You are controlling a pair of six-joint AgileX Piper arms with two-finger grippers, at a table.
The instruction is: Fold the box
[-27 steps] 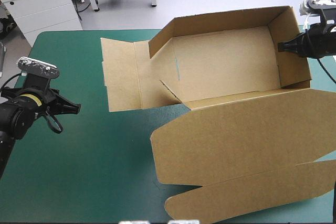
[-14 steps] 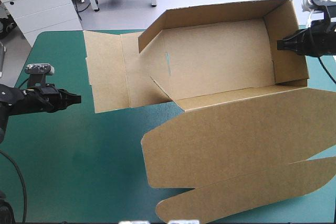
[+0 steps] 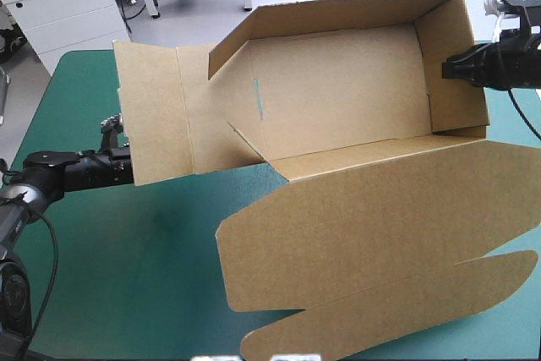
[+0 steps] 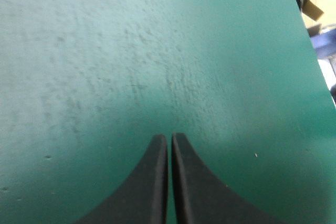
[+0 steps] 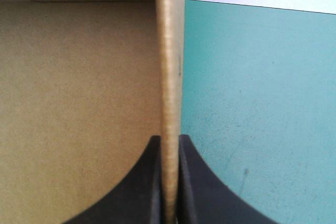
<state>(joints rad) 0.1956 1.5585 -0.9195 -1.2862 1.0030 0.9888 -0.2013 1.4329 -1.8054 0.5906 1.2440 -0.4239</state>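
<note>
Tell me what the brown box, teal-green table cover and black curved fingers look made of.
The brown box: matte cardboard, probably corrugated; thick raw wall edge.
The teal-green table cover: matte, faintly mottled and scuffed, maybe rubbery mat or coated fabric.
The black fingers: smooth matte rubber or plastic; unclear which.

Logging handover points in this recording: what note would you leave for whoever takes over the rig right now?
Left gripper: shut, empty, over the teal-green cover, under the left end flap.
Right gripper: shut on the right end wall of the brown cardboard box.
Done: far and right walls raised.
Left: raise and tuck the left end flap; the lid lies flat toward the table's near edge.
</note>
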